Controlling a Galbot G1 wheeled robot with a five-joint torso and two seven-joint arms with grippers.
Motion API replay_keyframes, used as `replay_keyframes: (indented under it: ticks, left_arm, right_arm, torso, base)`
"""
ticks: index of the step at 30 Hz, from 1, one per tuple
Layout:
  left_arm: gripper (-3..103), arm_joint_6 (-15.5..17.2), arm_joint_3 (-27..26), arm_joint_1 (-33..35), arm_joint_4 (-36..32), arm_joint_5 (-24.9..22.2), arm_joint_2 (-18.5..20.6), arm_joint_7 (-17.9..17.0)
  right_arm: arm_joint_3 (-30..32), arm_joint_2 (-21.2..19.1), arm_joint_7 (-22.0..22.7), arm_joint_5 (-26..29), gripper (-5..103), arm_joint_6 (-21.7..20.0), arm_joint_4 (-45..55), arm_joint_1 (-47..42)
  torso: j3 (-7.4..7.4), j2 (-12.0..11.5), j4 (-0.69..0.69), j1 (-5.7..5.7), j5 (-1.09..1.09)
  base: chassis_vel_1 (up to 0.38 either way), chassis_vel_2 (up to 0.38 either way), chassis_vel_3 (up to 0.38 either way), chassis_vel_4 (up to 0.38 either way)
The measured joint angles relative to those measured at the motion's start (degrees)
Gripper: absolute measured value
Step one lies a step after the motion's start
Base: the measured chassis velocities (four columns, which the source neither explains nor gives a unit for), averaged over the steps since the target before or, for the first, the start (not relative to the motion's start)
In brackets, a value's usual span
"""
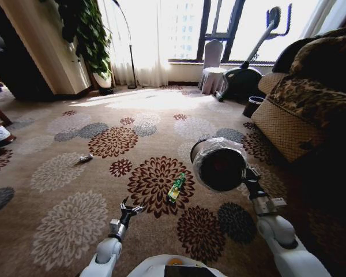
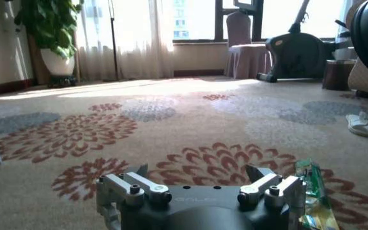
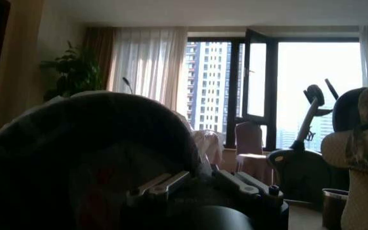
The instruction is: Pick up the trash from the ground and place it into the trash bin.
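Carpet (image 1: pixel 57 190): beige, with maroon, grey and cream floral medallions. Wrapper (image 1: pixel 176 187): green. Bin (image 1: pixel 219 167): black, clear shiny liner. Sofa (image 1: pixel 311 98): brown leopard-like print. Curtains (image 1: pixel 141 40): white.

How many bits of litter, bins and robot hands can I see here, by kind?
Green wrapper: 1
Small pale litter piece: 1
Trash bins: 2
Grippers: 2, left gripper open, right gripper holding a bin
Total: 6

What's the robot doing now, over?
Left gripper open, low over carpet beside green wrapper. Right gripper holding trash bin up off floor. Nothing between left gripper and wrapper.
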Motion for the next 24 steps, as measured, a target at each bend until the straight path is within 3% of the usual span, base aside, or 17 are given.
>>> replay_keyframes:
  ticks: [20,24]
  left_arm:
    - [98,-6.02,-10.43,14.03,-27.63,12.23,1.96,-8.92]
    - [97,-6.7,-11.58,15.59,-30.69,13.58,2.17,-9.93]
  right_arm:
    - [0.0,0.0,0.0,0.0,0,0.0,0.0,0.0]
    - [0.0,0.0,0.0,0.0,0,0.0,0.0,0.0]
  torso:
    - [0.0,0.0,0.0,0.0,0.0]
    - [-0.01,0.0,0.0,0.0,0.03]
  base:
    - [0.0,0.0,0.0,0.0]
    - [0.0,0.0,0.0,0.0]
